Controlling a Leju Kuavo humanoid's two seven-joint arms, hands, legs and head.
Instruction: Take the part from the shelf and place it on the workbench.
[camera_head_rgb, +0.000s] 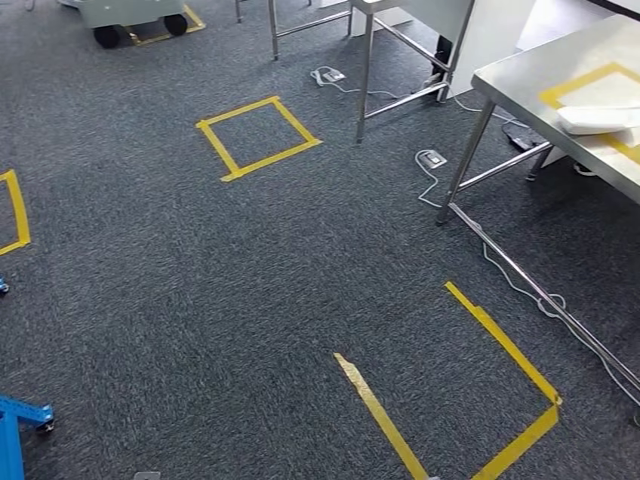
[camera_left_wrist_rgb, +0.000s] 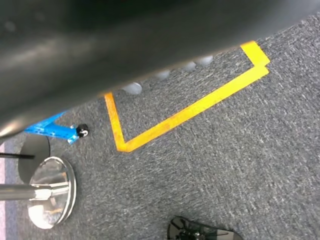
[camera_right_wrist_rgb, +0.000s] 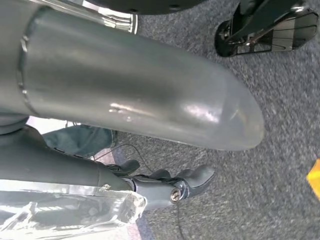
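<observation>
A thing wrapped in clear plastic (camera_right_wrist_rgb: 75, 212), apparently the part, lies against the dark fingers (camera_right_wrist_rgb: 188, 180) of my right hand (camera_right_wrist_rgb: 132, 90). The hand seems to hold it, with the thick grey thumb stretched out above it. The steel workbench (camera_head_rgb: 528, 75) stands at the right in the head view, marked with yellow tape, and a flat white object (camera_head_rgb: 600, 118) lies on it. My left hand (camera_left_wrist_rgb: 113, 45) is a dark blur over the carpet, and how its fingers lie is unclear.
Grey carpet carries yellow tape squares, one near the bench's legs (camera_head_rgb: 513, 350) and one farther off (camera_head_rgb: 256, 135). Cables (camera_head_rgb: 430, 160) trail under the bench. A blue wheeled frame (camera_head_rgb: 15, 415) stands at the left, and a chrome stand base (camera_left_wrist_rgb: 51, 192) is beside it.
</observation>
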